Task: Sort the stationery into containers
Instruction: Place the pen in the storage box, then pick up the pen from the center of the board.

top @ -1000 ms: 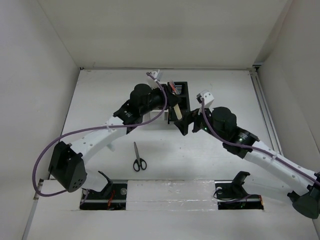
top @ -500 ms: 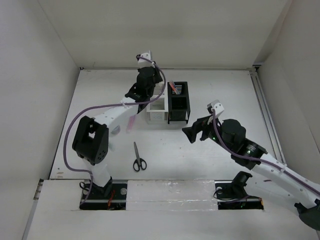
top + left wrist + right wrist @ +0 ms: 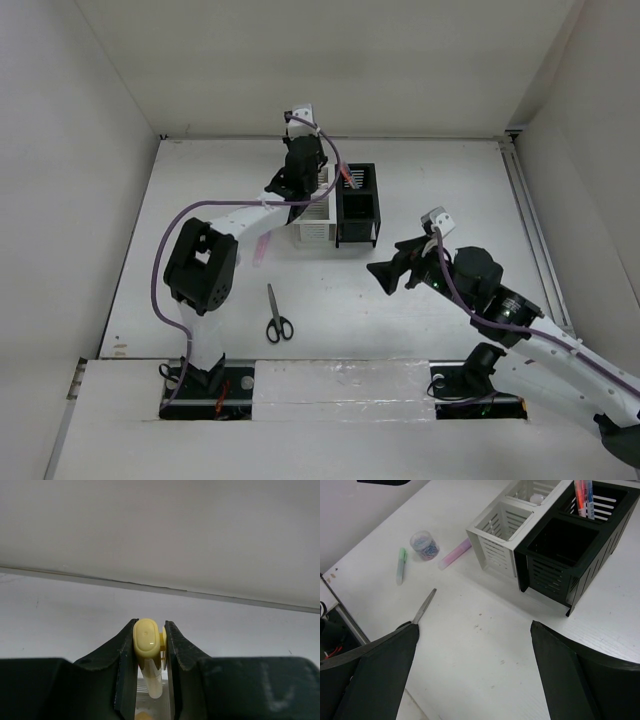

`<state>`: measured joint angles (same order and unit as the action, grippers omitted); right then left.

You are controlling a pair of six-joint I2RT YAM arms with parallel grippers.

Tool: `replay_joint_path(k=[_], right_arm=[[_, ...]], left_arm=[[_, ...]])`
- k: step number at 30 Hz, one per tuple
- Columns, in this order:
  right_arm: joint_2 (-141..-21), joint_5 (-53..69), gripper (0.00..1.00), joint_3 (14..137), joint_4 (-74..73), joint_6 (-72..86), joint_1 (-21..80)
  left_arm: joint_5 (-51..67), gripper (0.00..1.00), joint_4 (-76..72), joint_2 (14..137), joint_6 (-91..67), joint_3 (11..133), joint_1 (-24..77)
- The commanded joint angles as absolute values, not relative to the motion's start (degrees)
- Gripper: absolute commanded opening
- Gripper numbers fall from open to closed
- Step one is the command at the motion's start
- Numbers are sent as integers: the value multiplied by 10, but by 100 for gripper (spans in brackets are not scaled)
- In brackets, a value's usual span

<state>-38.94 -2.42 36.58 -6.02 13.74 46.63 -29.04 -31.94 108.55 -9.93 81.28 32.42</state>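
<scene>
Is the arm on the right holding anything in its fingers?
No, the right fingers stand wide apart, with only the table showing between them.

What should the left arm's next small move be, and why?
Probably ease the left hand straight down a little, then open it. It is shut on the yellow highlighter, and the top view puts it above the far end of the white organizer, so the highlighter seems lined up for a drop but is not yet released.
</scene>
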Motion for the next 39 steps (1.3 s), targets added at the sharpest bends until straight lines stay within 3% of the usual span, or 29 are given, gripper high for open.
replay_joint_path(k=[1, 12, 13, 14, 18, 25, 26, 27, 33, 39], right_arm=[[-384, -19, 100, 367, -47, 137, 473], [-389, -19, 100, 361, -47, 137, 473], [-395, -19, 100, 361, -47, 137, 473], [-395, -19, 100, 361, -47, 137, 473], [-395, -19, 100, 361, -47, 137, 473], [-408, -19, 100, 361, -41, 137, 473], [-408, -19, 100, 367, -41, 137, 473], [-417, -19, 100, 367, -36, 137, 473], [-463, -14, 100, 395, -25, 148, 473], [-476, -32, 100, 408, -25, 153, 483]], left_arm=[[-305, 0, -367, 1072, -101, 791, 326], [-320, 6, -374, 1060, -120, 740, 345], [-314, 11, -380, 1060, -120, 734, 345], [-314, 28, -381, 1060, -120, 734, 350], [-328, 67, -375, 1055, -120, 729, 350], [-323, 86, -370, 963, -127, 698, 362], [-323, 96, -360, 949, -127, 698, 362], [-333, 100, -346, 923, -133, 698, 368], [-401, 100, -88, 864, -213, 795, 375], [-416, 100, 82, 817, -339, 755, 345]])
